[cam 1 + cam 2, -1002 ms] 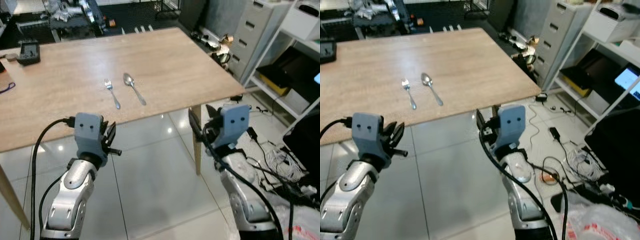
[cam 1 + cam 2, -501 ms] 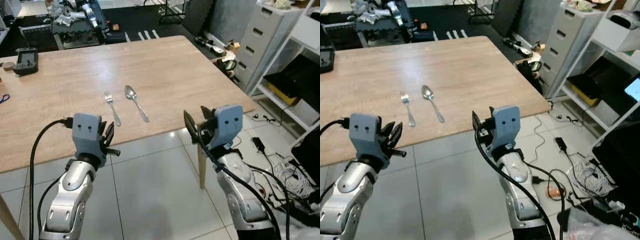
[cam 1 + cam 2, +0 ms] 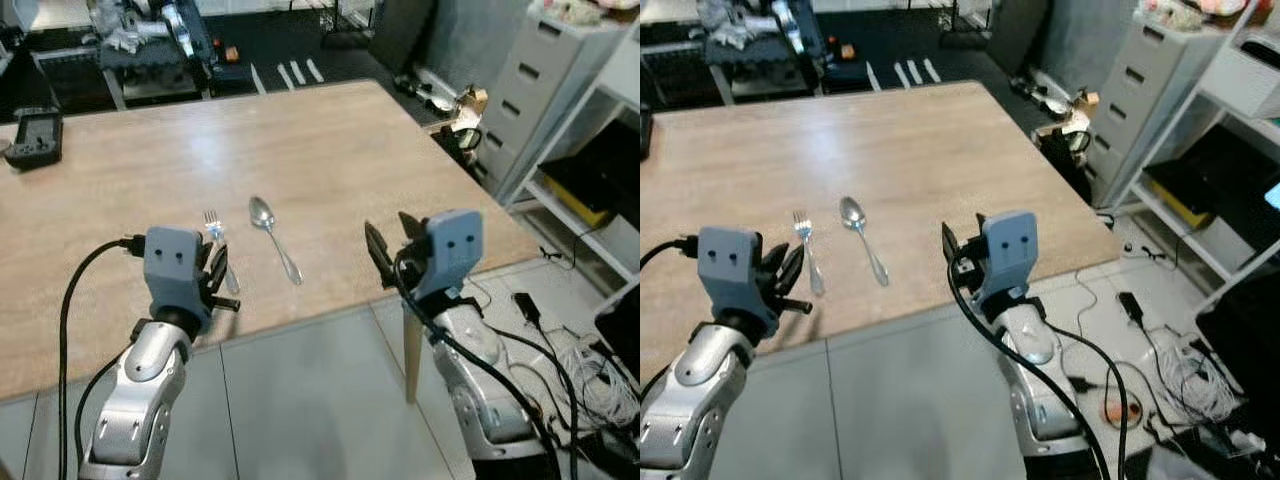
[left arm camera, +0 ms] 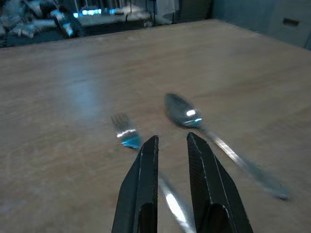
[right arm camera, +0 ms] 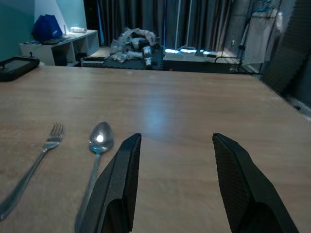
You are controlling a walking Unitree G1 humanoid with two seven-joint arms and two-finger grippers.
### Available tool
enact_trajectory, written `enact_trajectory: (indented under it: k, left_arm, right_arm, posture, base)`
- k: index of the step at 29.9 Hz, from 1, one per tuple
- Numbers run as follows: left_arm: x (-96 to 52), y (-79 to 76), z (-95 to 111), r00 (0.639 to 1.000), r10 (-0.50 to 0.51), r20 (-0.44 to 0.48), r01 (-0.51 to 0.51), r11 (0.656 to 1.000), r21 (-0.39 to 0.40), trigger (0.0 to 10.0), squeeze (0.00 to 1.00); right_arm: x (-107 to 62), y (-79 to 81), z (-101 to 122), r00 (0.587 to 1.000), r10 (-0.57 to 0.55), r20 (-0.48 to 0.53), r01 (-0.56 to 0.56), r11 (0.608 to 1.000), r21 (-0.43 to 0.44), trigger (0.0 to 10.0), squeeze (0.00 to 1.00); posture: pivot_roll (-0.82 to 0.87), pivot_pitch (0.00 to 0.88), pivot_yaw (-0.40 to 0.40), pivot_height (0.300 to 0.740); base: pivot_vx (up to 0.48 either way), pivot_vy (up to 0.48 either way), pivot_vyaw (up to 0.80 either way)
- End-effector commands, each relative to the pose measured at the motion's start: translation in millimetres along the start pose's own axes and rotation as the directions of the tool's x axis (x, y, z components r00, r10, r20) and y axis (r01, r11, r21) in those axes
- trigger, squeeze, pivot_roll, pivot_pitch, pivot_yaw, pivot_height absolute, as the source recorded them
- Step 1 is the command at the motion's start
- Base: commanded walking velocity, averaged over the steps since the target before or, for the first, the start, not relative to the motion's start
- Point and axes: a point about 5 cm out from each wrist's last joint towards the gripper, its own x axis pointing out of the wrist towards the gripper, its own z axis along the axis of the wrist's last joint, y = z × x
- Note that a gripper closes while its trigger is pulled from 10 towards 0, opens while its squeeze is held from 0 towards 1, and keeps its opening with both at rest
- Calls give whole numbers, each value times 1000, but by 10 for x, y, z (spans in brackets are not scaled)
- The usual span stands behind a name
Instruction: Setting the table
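Wooden bench (image 3: 330,150) with a fork (image 3: 219,245) and spoon (image 3: 274,235) lying side by side, apart, at centre frame near the bench's front edge. Left gripper (image 4: 171,145), lower left, hovers over the fork's handle, jaws narrowly parted and holding nothing. Right gripper (image 5: 176,153), lower right of centre, is at the bench's front edge, well right of the spoon, jaws wide apart and empty. A dark device (image 3: 32,152) lies at upper left.

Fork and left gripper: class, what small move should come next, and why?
Probably lower the left gripper onto the fork: its narrowly parted fingers hover above the handle, which lies flat on the wooden table beside the spoon.
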Motion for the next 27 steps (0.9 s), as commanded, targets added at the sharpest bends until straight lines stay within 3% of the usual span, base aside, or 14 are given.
enact_trajectory:
  k: [1, 10, 16, 22, 27]
  left_arm:
    - [-15, 14, -34, 1000, 8, -17, -8, 1000, 5, 10000, 0]
    - [-15, 19, -34, 1000, 8, -15, -8, 1000, 8, 10000, 0]
    - [-28, 35, -33, 1000, 13, -16, -12, 1000, 24, 10000, 0]
    - [-111, 21, -9, 1000, -26, 1, 26, 996, 80, 10000, 0]
    - [-194, 66, -16, 998, -54, -17, 55, 992, 117, 10000, 0]
  right_arm:
    - [5, 29, -31, 1000, 12, -13, -12, 1000, 1, 10000, 0]
    - [4, 54, -54, 999, 40, -31, -40, 999, -12, 10000, 0]
    - [-27, 147, -101, 989, 134, -67, -135, 991, -12, 10000, 0]
    - [-99, 204, -127, 960, 254, -114, -261, 964, -54, 10000, 0]
    - [-195, 120, -137, 934, 285, -216, -314, 943, -114, 10000, 0]
  posture:
    - [4, 37, 53, 740]
    - [4, 32, 54, 740]
    - [7, 29, 55, 740]
    - [9, 34, 55, 740]
    - [9, 42, 52, 740]
  base:
    - [409, 0, 0]
    - [400, 0, 0]
    - [345, 0, 0]
    - [0, 0, 0]
    - [0, 0, 0]
